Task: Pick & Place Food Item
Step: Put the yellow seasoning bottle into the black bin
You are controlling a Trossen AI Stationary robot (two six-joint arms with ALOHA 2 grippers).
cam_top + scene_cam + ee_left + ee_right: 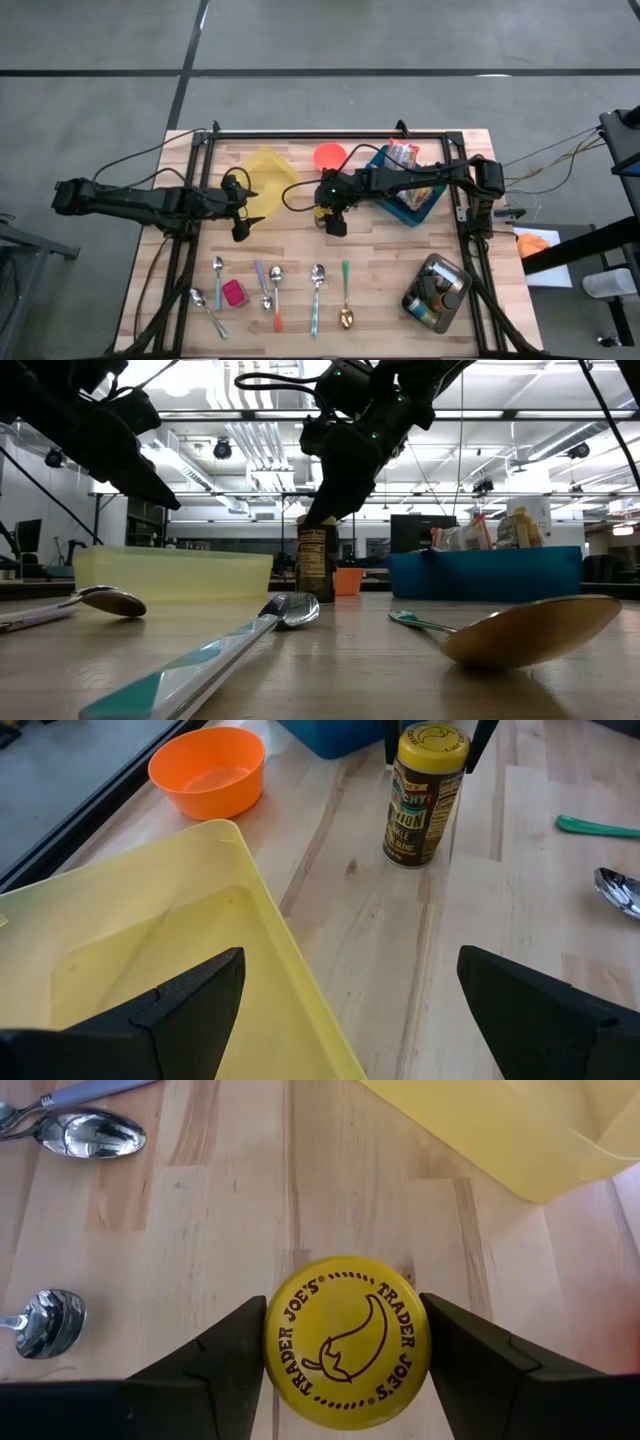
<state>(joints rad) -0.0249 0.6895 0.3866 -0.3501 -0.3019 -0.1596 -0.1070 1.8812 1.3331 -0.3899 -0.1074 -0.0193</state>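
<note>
A dark spice jar (418, 815) with a yellow lid stands upright on the wooden table, mid-table, between the yellow tub (268, 175) and the blue bin (410, 200). My right gripper (335, 218) hangs over it, shut on the lid. In the high view the gripper partly hides the jar. My left gripper (350, 980) stands open above the yellow tub's right rim, nothing between its fingers, a short way left of the jar. My right gripper pinches the jar's round yellow lid (285, 1345) between its two fingers, one on each opposite side of the rim. The fingers come from above, slanting down from the table's right. The jar stands upright with its base (316, 596) on the table.
An orange bowl (329, 156) sits at the far edge, next to the blue bin with food packets. Several spoons (317, 285) and a pink item (233, 292) lie along the near side. A mesh basket (437, 292) with jars stands near right.
</note>
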